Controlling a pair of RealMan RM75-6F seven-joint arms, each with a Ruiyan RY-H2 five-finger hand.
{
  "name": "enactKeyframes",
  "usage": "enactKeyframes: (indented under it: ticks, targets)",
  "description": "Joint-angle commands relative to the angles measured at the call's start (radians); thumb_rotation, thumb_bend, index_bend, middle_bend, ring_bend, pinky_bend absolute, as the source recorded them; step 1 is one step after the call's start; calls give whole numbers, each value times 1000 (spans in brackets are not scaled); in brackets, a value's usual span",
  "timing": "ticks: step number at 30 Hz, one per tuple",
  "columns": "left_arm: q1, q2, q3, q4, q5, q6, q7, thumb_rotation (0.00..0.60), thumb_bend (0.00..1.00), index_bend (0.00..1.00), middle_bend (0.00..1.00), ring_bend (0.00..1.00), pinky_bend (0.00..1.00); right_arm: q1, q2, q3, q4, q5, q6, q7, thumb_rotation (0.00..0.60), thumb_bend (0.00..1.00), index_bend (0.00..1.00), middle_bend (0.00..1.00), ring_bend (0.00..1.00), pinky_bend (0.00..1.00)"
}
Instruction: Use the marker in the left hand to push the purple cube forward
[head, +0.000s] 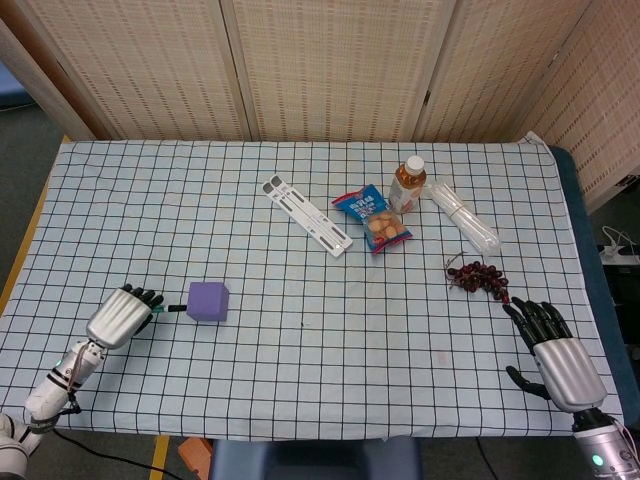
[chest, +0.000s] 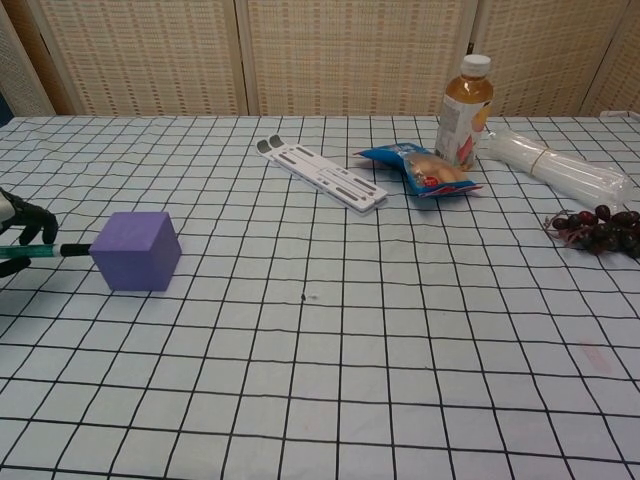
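Left hand (head: 127, 316) in the head view sits near the worktop's (head: 300, 390) near-left corner, fingers curled around a marker (head: 172, 308) whose dark tip reaches right to the left face of the purple cube (head: 208, 300), touching it or nearly so. Right hand (head: 556, 352) hovers at the near-right edge with fingers spread and nothing in it, just near of a bunch of grapes (head: 478, 278). Farther off lie a white slotted stand (head: 306, 215), a snack bag (head: 373, 218), a bottle (head: 407, 184) and a clear plastic sleeve (head: 463, 215). In the chest view only the left hand's dark fingers (chest: 25, 220) show at the left edge, closed on the marker (chest: 45, 251), its tip meeting the cube (chest: 135, 250) high on the left face. The cube looks like light foam, stiff enough to slide on the checked cloth but apt to pivot, so the tip probably belongs centred on its near face.
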Motion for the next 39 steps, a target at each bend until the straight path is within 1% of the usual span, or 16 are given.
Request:
enactKeyframes:
  ticks: [1, 10, 20, 32, 36, 39]
  targets:
    - [-14, -6, 7, 7, 4, -16, 4, 600, 713, 748, 844, 608, 667, -1, 1, -2, -1, -3, 1, 2, 600, 168, 0, 0, 0, 0]
    - [-40, -21, -7, 8, -19, -51, -12, 600, 712, 748, 845, 608, 668, 1, 3, -8, -7, -8, -5, -2, 600, 168, 0, 0, 0, 0]
    - [-79, -54, -40, -4, -58, -87, -16, 600, 712, 753, 855, 616, 677, 6, 10, -5, -5, 1, -14, 11, 600, 168, 0, 0, 0, 0]
    - [-124, -79, -24, -4, -46, -113, 8, 600, 711, 754, 855, 616, 677, 5, 17, -3, -9, 11, -16, 13, 600, 168, 0, 0, 0, 0]
    - [-130, -87, -19, -8, -43, -106, 15, 600, 711, 753, 855, 616, 677, 8, 17, -2, -9, 17, -24, 13, 600, 168, 0, 0, 0, 0]
    - [-141, -95, -24, -15, -48, -96, 14, 600, 712, 753, 855, 616, 677, 11, 18, -2, -9, 19, -29, 14, 600, 168, 0, 0, 0, 0]
